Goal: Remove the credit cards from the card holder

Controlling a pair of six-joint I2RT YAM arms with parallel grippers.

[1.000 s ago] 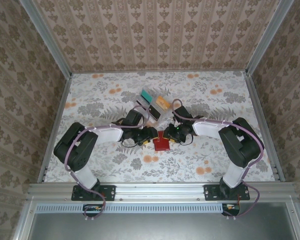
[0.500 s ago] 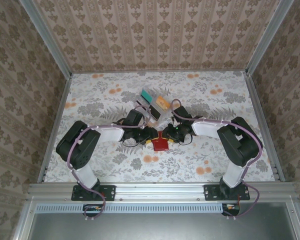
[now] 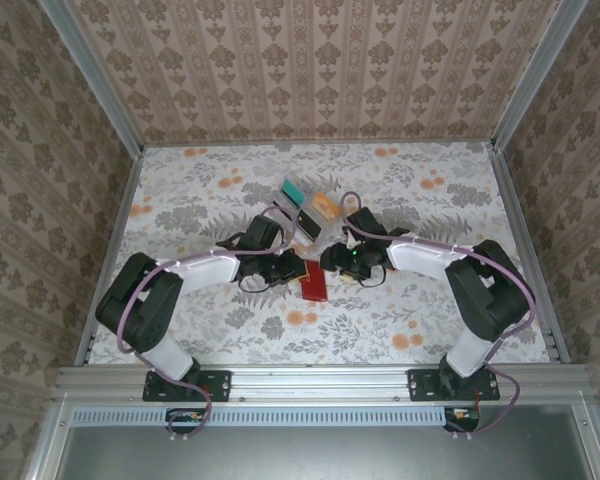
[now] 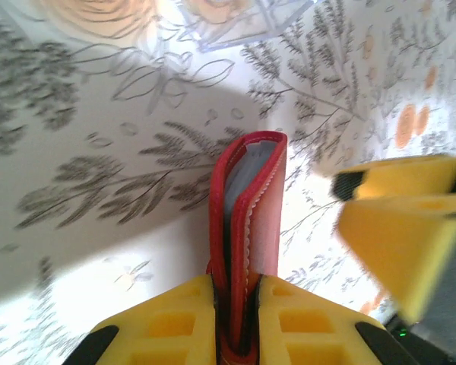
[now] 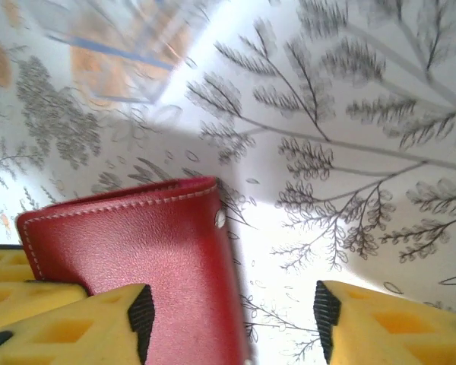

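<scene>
Now pinches small flat red leather card holder (image 4: 262,205) edge-on in nearly shut left gripper (image 4: 235,289), mid floral-patterned table (image 3: 430,220). Has just spread right gripper (image 5: 232,304) wide, empty, beside it. Frees right for pulling thin plastic credit cards, apparently not yet out.

Left fingers (image 4: 167,323) together, right fingers (image 5: 387,323) apart
</scene>
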